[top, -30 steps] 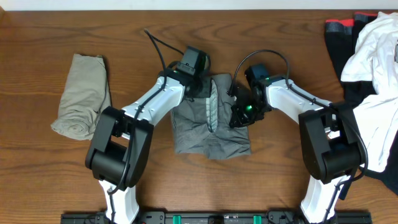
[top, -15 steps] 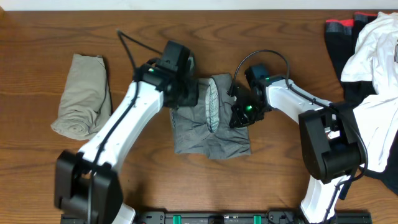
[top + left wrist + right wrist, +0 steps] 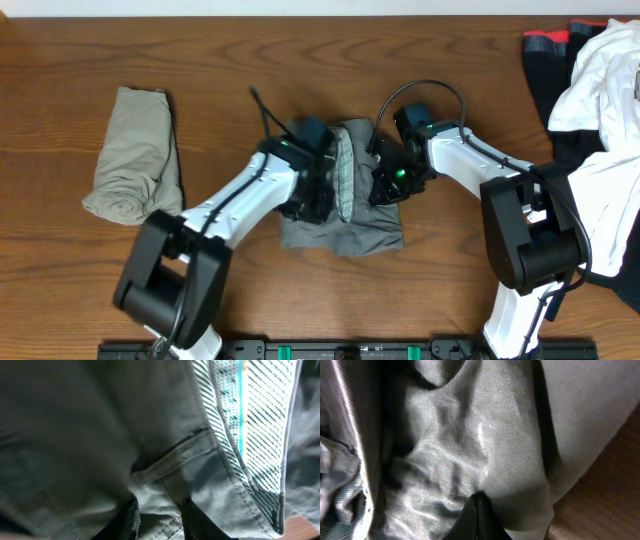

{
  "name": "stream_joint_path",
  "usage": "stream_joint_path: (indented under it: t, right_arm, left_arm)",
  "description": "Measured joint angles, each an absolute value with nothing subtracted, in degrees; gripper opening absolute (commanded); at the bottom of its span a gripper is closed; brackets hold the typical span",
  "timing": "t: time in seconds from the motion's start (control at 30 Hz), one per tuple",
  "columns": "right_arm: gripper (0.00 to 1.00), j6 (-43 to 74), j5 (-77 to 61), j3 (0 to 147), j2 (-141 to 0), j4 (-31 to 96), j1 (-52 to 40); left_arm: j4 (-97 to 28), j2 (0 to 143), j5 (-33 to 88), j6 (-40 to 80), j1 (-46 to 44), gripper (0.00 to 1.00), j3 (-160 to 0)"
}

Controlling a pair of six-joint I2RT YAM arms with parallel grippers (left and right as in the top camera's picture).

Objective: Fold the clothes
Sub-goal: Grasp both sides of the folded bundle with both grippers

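Observation:
The grey shorts (image 3: 340, 225) lie bunched in the middle of the table, their striped inner waistband (image 3: 343, 170) turned up. The khaki shorts (image 3: 130, 155) lie folded at the far left. My left gripper (image 3: 318, 195) sits low on the grey shorts' left half. In the left wrist view its fingers (image 3: 132, 520) stand apart with grey cloth (image 3: 100, 435) under and between them, beside the striped waistband lining (image 3: 250, 420). My right gripper (image 3: 383, 188) is shut, its tips (image 3: 478, 496) pressed on the grey fabric (image 3: 470, 435) at the shorts' right edge.
A heap of other garments sits at the right edge: a white piece (image 3: 600, 90) over black cloth with a red band (image 3: 548, 42). Bare wooden table (image 3: 230, 60) surrounds the shorts. A strip of wood (image 3: 600, 500) shows beside the cloth in the right wrist view.
My left arm swung out to the upper left, then came down onto the left half of the grey shorts, and its jaws have parted. The right arm has not moved.

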State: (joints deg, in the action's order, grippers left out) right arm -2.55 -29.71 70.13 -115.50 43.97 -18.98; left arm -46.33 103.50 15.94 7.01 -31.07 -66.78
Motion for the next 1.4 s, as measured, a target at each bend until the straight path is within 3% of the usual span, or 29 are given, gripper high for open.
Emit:
stream_joint_path:
  t: [0.1,0.37,0.67,0.87,0.93,1.0,1.27,1.33,1.4]
  right_arm:
    - [0.01,-2.55,-29.74,70.13,-115.5,44.05,-18.98]
    - [0.01,-2.55,-29.76,70.13,-115.5,44.07,-18.98]
    - [0.02,-2.55,-29.74,70.13,-115.5,44.07,-18.98]
    - [0.21,-2.59,-29.82,70.24,-114.85,44.31,-19.05]
    - [0.34,-2.66,-29.06,70.24,-114.06,44.53,-19.05]
    - [0.4,-3.05,-28.18,70.24,-113.12,44.53,-19.03]
    - [0.4,-1.98,-26.04,70.57,-111.13,44.25,-18.46]
    - [0.38,-2.13,-26.06,70.57,-111.13,43.72,-18.46]
    - [0.33,-2.52,-26.26,70.57,-111.13,42.68,-18.46]
  left_arm:
    - [-46.68,105.25,15.94,4.05,-31.62,0.22,-66.78]
    - [-52.18,105.21,16.38,4.89,-28.34,0.28,-69.43]
    - [-53.34,89.19,16.38,8.86,-20.38,0.71,-73.47]
    - [-50.85,90.17,16.97,11.77,-15.25,0.83,-71.29]
    - [-48.58,92.47,18.92,12.36,-13.93,0.84,-69.43]
    - [-46.78,95.64,21.06,12.71,-13.08,0.84,-68.29]
    - [-42.24,105.91,26.11,13.45,-12.1,0.83,-67.79]
    - [-40.86,107.31,27.73,13.54,-12.1,0.76,-67.77]
    - [-39.33,108.25,29.69,13.98,-12.1,0.56,-67.77]
